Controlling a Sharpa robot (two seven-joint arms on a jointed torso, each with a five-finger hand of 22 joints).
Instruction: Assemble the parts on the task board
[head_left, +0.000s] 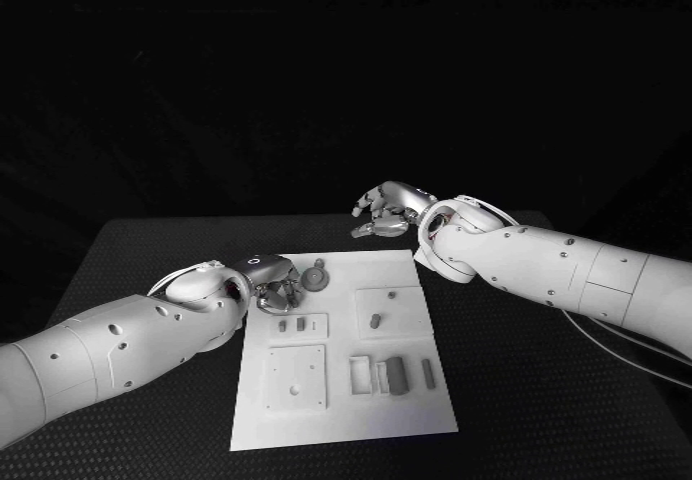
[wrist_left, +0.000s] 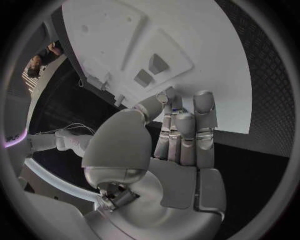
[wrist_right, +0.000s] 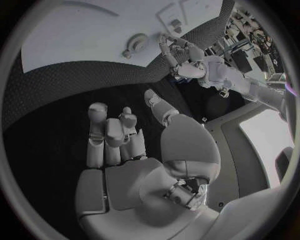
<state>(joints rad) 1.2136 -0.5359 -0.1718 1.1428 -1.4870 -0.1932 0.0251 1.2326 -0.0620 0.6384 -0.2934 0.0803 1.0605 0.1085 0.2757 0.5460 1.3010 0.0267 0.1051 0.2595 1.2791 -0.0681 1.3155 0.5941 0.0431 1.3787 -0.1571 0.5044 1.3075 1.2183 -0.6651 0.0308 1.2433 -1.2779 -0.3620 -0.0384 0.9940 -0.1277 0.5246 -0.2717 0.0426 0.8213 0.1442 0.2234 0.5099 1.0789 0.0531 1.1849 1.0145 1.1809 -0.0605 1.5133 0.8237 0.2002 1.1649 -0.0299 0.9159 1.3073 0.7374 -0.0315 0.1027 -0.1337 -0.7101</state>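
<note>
The left silver many-fingered hand (head_left: 271, 288) most likely holds a small part, fingers closed; the right silver many-fingered hand (head_left: 385, 210) holds nothing, fingers loosely curled.

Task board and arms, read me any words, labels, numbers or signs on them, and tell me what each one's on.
None can be read.
Task board: plain white, with no print to be made out.
Parts: no marks.
Left hand and right hand: no lettering to be seen.
Left wrist view: there is a dark mark on a white surface at the circle's rim, too cut off and blurred to read.
</note>
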